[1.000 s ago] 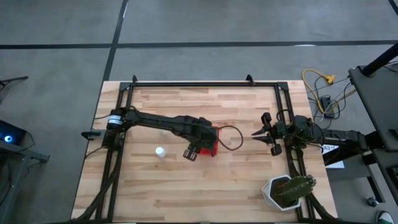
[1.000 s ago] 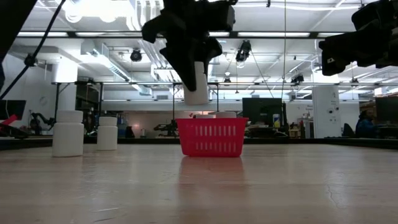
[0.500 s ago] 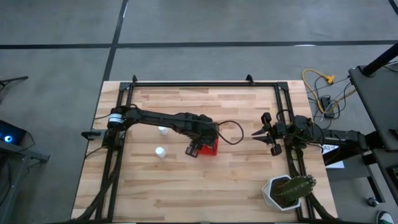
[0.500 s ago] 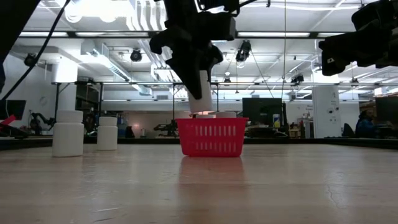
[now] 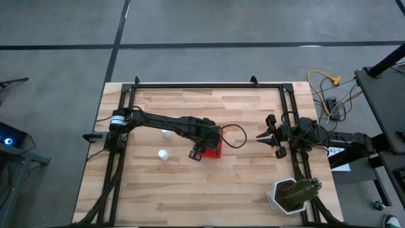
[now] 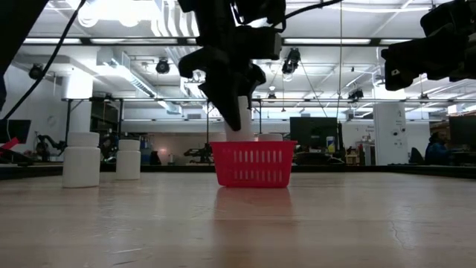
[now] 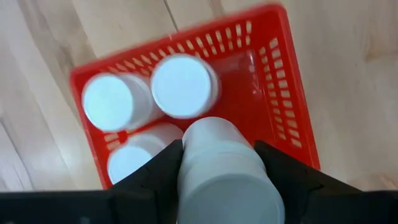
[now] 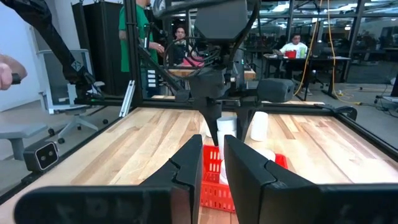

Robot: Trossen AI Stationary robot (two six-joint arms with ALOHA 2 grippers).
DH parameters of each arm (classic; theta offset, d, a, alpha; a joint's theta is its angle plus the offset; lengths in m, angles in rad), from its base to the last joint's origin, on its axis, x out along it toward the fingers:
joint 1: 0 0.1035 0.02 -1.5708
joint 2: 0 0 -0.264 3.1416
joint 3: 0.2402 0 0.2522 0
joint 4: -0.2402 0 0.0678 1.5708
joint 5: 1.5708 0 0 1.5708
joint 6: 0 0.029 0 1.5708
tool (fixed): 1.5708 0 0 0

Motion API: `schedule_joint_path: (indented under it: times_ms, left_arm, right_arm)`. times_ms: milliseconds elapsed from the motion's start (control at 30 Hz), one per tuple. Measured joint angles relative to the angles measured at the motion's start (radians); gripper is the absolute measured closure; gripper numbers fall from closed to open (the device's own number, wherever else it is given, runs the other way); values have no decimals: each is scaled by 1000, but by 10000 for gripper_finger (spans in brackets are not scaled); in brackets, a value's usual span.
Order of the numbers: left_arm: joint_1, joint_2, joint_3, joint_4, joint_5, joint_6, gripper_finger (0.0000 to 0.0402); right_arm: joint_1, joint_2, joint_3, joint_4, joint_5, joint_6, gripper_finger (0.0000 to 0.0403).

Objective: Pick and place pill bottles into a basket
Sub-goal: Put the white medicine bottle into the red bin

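Observation:
My left gripper (image 5: 199, 150) is over the red basket (image 5: 214, 149) and shut on a white pill bottle (image 6: 239, 119). The bottle's lower end is at the basket's rim (image 6: 253, 144). The left wrist view shows three white-capped bottles standing in the basket (image 7: 273, 68): two at the far side (image 7: 115, 102) (image 7: 183, 86) and one nearer (image 7: 134, 160). Two more bottles stand on the table to the left (image 5: 163, 154) (image 5: 166, 132). My right gripper (image 5: 261, 136) waits at the table's right side, nearly shut with a narrow slit between its fingers. My left gripper pinches the bottle by its upper body (image 7: 189, 168) between its two fingers (image 7: 158, 171), one on each side. The fingers come from above, pointing down. The bottle hangs below them, slightly tilted, clear of the table, its lower end (image 6: 242, 132) over the basket's free corner.
A white pot with a green plant (image 5: 292, 195) stands at the near right corner. The black arm frame (image 5: 209, 85) runs along the far edge and both sides. Bare wood lies near the front edge. People show in the room beyond (image 8: 134, 37).
My left gripper has gone down toward the basket and slightly toward the table's right, still shut on the bottle. The bottle has come from well above the basket's rim down to it, staying slightly tilted.

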State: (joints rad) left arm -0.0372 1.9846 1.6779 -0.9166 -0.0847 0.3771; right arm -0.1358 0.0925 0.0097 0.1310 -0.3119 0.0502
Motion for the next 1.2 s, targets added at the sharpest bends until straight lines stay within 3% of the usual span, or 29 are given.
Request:
schedule_joint_path:
  times_ms: [1200]
  left_arm:
    - [5,10,-1,24,-52,-4,243]
  right_arm:
    - [0,0,0,0,0,0,344]
